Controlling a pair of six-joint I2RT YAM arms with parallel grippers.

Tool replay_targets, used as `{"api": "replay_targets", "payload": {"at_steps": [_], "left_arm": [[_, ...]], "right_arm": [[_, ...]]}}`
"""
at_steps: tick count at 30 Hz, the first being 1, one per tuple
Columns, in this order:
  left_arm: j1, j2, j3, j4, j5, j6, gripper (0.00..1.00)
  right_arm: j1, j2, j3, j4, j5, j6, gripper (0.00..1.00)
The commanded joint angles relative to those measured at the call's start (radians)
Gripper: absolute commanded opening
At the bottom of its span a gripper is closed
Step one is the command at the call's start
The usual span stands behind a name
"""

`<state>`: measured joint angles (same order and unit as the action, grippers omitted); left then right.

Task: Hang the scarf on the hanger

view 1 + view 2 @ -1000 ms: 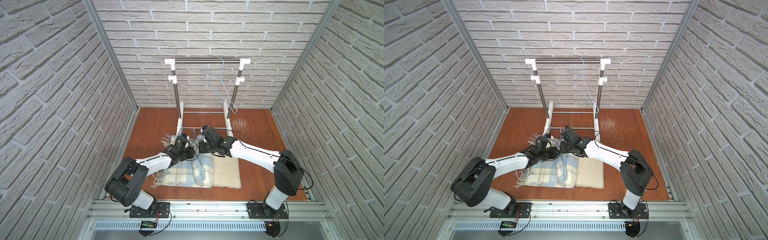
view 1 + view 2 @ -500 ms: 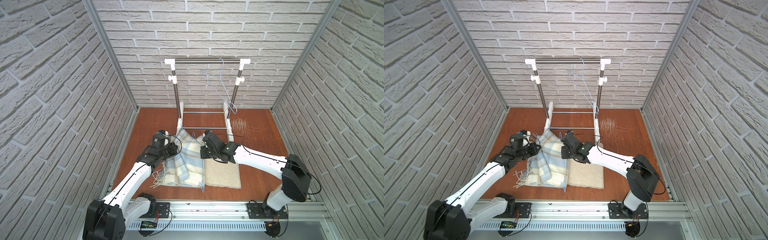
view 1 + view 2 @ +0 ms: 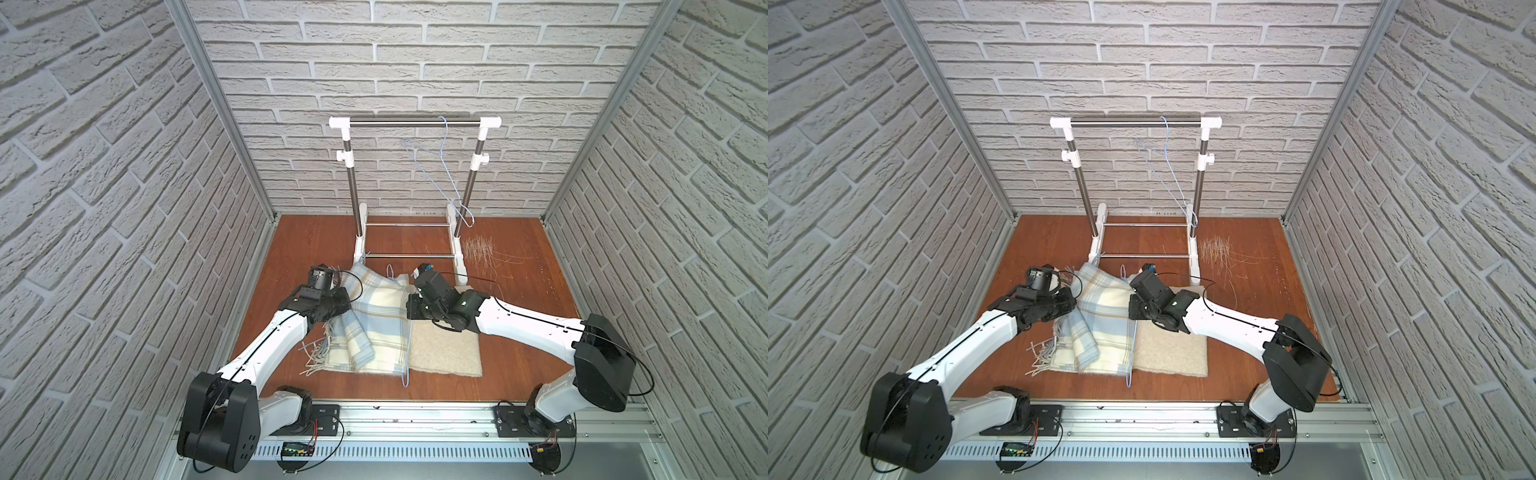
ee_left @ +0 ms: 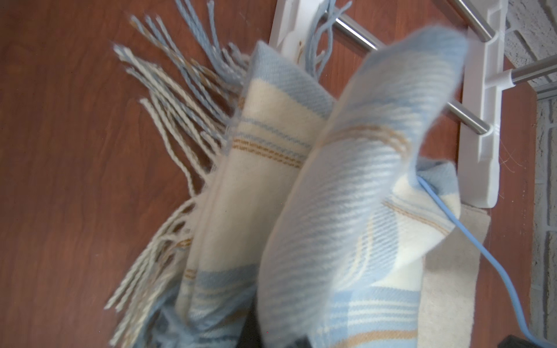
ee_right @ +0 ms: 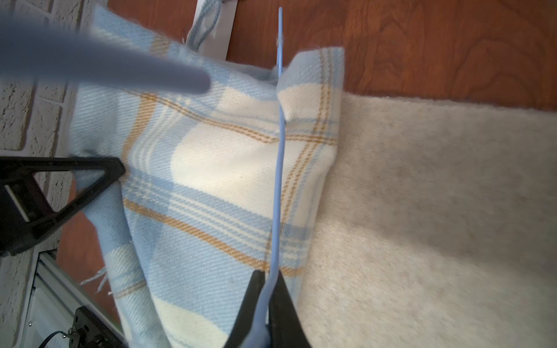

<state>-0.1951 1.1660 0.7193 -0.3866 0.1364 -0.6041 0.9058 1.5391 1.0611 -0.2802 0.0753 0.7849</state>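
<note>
Draping step: our left gripper (image 3: 348,302) pinches scarf (image 3: 376,307), right gripper (image 5: 266,289) clamps hanger (image 5: 278,180); next we'd pull scarf across wire, away from right gripper.

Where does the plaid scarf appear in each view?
Top view: scarf mid-floor, in front of the rack.
Top view: scarf in the same spot.
Left wrist: scarf fills the middle, fringe alongside.
Right wrist: scarf mid-picture, crossed by the hanger.
Shared landmark: beige mat beside the scarf.
</note>
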Motion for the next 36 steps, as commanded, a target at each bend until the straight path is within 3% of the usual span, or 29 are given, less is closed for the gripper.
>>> {"api": "replay_targets", "payload": {"at_steps": [1,4,10,12,14,15,18,22,28,33,36], "left_arm": [[0.016,-0.064,0.023,-0.043,-0.092,0.006,0.00],[0.018,-0.096,0.002,-0.048,-0.113,-0.008,0.00],[0.018,-0.051,-0.069,0.025,-0.113,-0.053,0.00],[0.017,-0.030,-0.069,0.041,-0.100,-0.047,0.12],[0.016,-0.031,-0.058,0.045,-0.095,-0.045,0.46],[0.014,-0.041,-0.047,0.039,-0.099,-0.043,0.55],[-0.009,-0.094,0.001,-0.027,-0.123,-0.031,0.62],[-0.088,-0.122,0.075,-0.107,-0.113,-0.064,0.62],[-0.349,-0.020,0.116,-0.075,-0.136,-0.160,0.61],[-0.348,0.060,-0.019,-0.039,-0.111,-0.242,0.57],[-0.339,0.083,-0.018,-0.082,-0.119,-0.241,0.56]], "right_arm": [[-0.027,-0.065,-0.034,-0.161,0.041,-0.015,0.03],[-0.062,-0.067,-0.108,-0.090,0.017,0.014,0.03],[-0.062,-0.025,-0.111,-0.080,-0.009,0.010,0.03],[-0.061,-0.028,-0.098,-0.083,-0.015,0.003,0.03],[-0.058,-0.031,-0.081,-0.094,-0.016,-0.005,0.03],[-0.056,-0.033,-0.068,-0.105,-0.013,-0.009,0.03],[-0.052,-0.042,-0.026,-0.142,-0.004,-0.026,0.03],[-0.039,-0.038,0.053,-0.215,0.008,-0.046,0.03],[-0.014,-0.021,0.162,-0.305,0.032,-0.073,0.03],[-0.006,-0.043,0.308,-0.415,0.040,-0.107,0.03],[-0.006,-0.054,0.453,-0.513,0.026,-0.138,0.03]]}}
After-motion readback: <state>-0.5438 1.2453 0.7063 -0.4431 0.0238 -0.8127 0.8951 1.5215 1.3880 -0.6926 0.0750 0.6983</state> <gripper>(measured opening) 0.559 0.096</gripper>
